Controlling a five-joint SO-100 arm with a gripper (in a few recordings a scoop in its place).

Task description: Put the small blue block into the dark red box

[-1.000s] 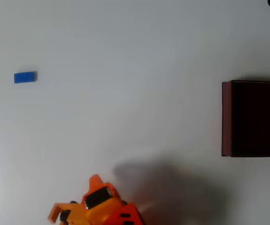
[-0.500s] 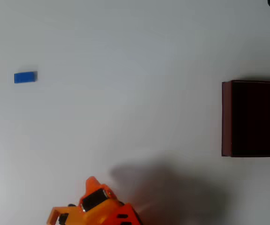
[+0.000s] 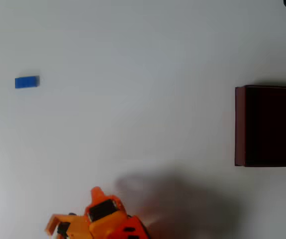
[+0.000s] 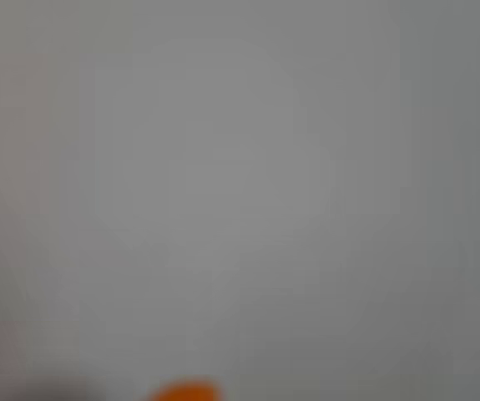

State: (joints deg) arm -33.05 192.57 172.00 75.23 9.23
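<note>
Overhead, a plain pale grey table (image 3: 133,74) takes up the whole picture, matte and evenly lit, with a soft shadow near its bottom edge. Far left, well apart from everything, lies the block (image 3: 27,82): tiny, flat, bright blue, roughly twice as long as wide. At the right edge sits the box (image 3: 239,124), thin maroon walls around a nearly black inside. By the bottom edge is the orange gripper (image 3: 58,226); I cannot tell how wide its jaws stand, and it holds nothing visible. The wrist view is blurred grey.
</note>
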